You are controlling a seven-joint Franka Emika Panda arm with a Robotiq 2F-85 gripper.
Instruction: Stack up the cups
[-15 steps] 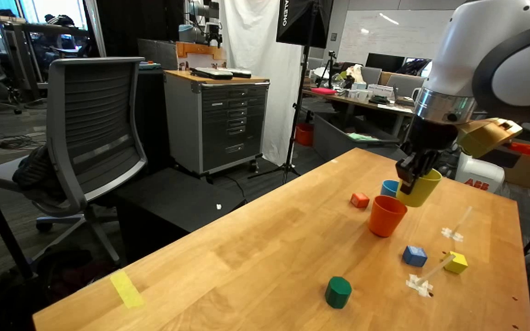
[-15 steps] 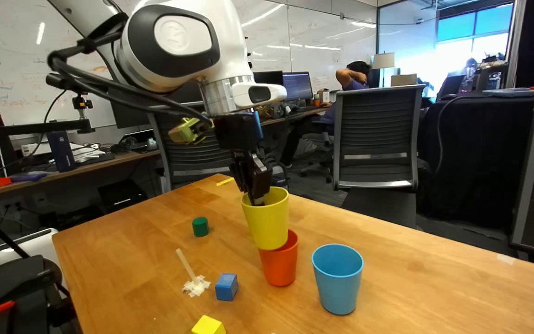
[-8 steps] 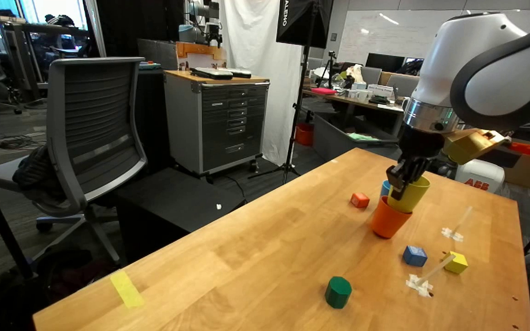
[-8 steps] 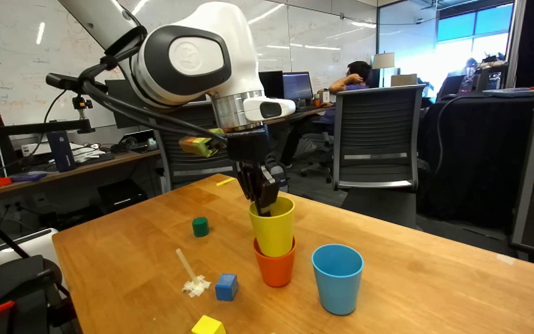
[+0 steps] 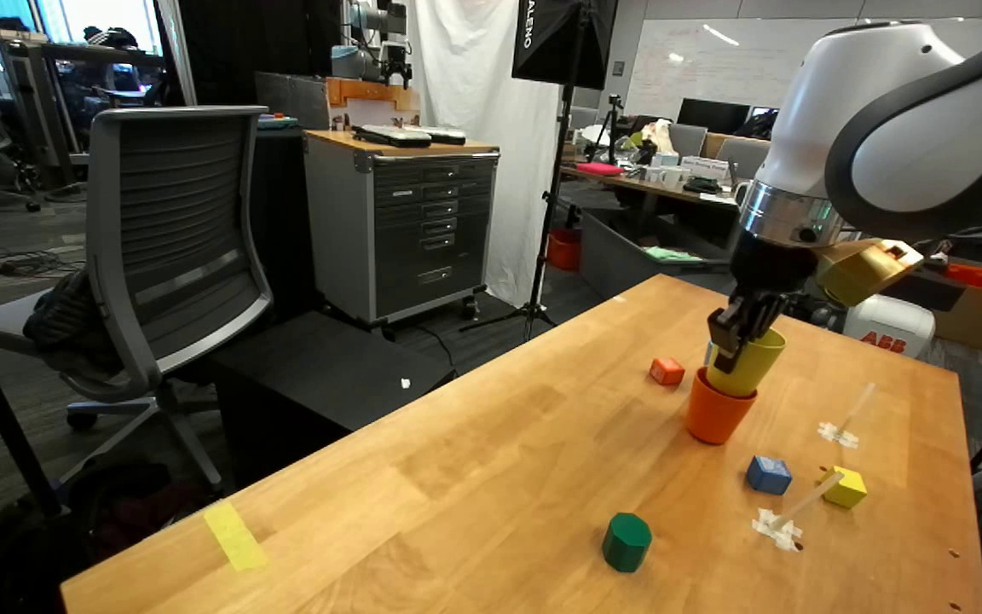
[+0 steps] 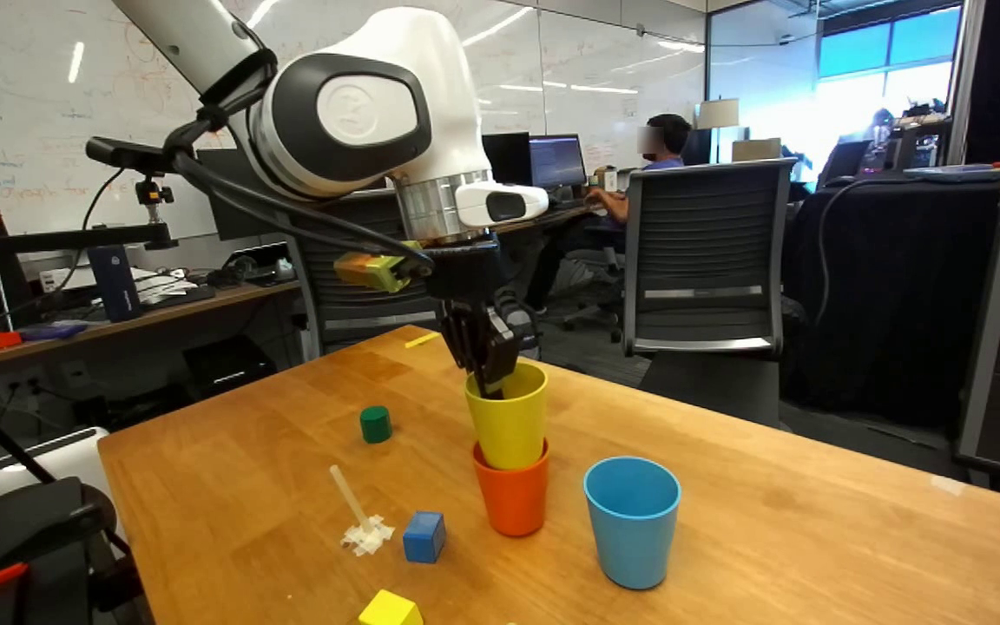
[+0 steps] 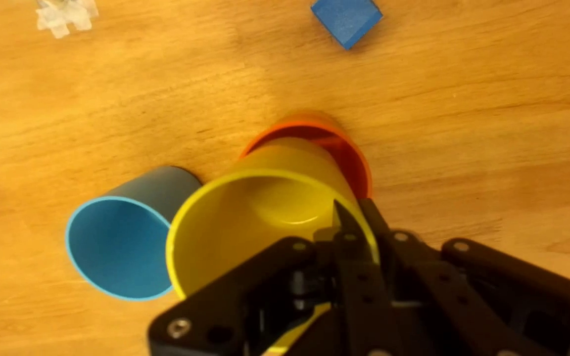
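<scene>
Pinching the yellow cup (image 6: 510,430) by its wall, our closed gripper (image 7: 354,213) should let the base nest in the red cup (image 6: 514,500).

"ABB" marks the white housing (image 5: 894,322) beyond the counter's (image 5: 423,477) far short edge; "ALENO" marks the black softbox (image 5: 561,55) beyond its long edge.

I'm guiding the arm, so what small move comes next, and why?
I'd probably lower the gripper slightly: it holds the yellow cup by its wall, and that cup's lower end is inside the red-orange cup, much of its side showing above.
</scene>
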